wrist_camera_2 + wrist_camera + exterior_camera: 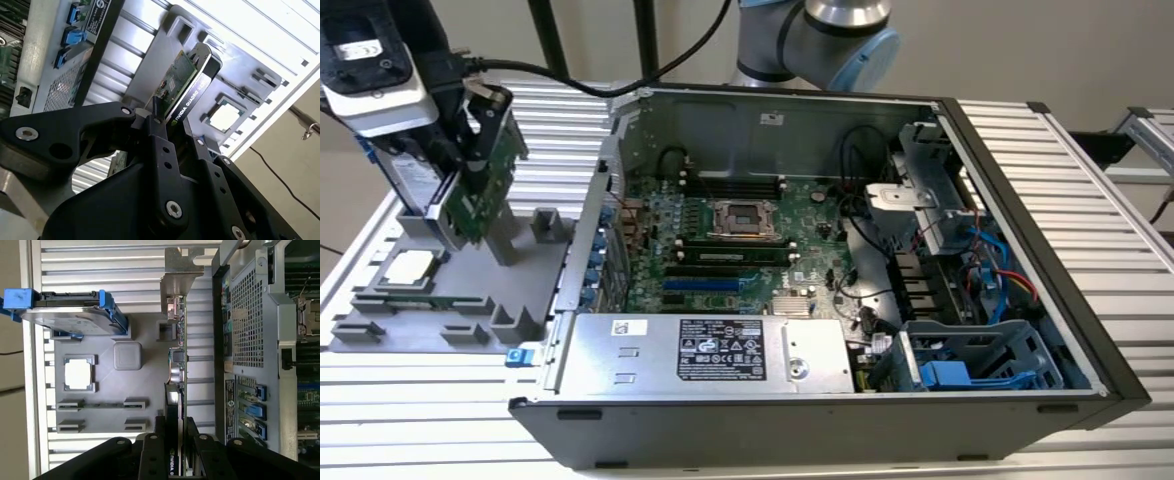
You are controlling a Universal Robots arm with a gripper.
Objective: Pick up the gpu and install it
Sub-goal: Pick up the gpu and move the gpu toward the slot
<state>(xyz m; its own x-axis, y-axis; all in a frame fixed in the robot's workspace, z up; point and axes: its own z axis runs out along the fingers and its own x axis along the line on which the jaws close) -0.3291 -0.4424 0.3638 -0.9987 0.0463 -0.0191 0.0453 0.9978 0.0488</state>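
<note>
- Hanging at the exterior view's left, the pincer point(470, 150) is closed on the gpu point(478, 205). The gpu stands upright over the grey tray point(440, 300), on the side nearest the open computer case point(1014, 330). Tray and case both sit on the slatted desk point(1067, 160), and the motherboard point(734, 240) lies bare inside the case.
- In the second wrist view the black fingers point(157, 140) clamp the gpu point(182, 82) from both faces — green board on one side, black on the other. The tray point(165, 45) lies beyond it.
- In the first wrist view the gpu point(178, 355) shows edge-on, its metal bracket point(177, 275) at the far end, between the tray point(130, 390) and the computer case point(247, 330). The silver hard drive point(65, 315) in its blue frame stands well apart at the tray's other side, with a square chip point(79, 375) near it. Whether the card's lower edge sits in a tray slot or clear of it, I cannot tell.
</note>
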